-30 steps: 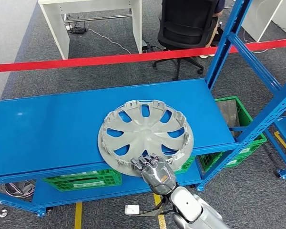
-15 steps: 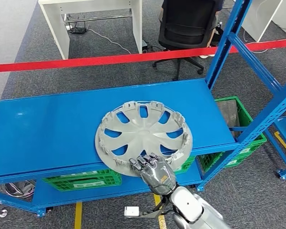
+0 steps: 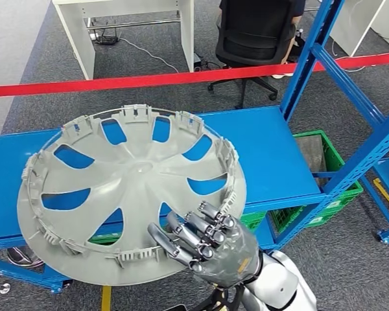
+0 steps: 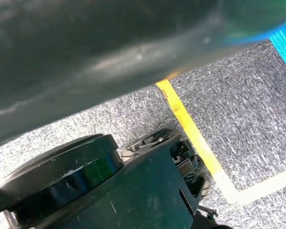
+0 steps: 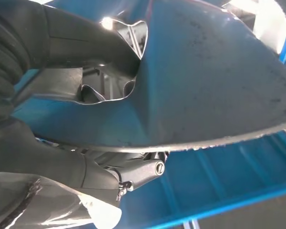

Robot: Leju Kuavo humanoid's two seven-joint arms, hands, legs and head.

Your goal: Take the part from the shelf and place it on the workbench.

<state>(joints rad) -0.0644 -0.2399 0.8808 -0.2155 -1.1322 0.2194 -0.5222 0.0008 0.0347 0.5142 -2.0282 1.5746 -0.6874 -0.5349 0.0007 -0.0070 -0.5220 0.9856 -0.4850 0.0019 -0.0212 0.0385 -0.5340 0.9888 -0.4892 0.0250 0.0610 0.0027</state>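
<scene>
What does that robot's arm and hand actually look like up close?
In the head view the right hand has a glossy dark grey back with a small orange marking, and slim dark fingers with silvery metal segments. Behind it the arm is smooth, rounded and silver. In the right wrist view a dark ribbed cover sits at the wrist.

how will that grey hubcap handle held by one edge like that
Probably light for its size: the right robot hand holds the whole hubcap by its rim. Thin, spoked plastic will likely flex. Gripped off-centre, it may sag or swing, and the rim clips look breakable.
</scene>
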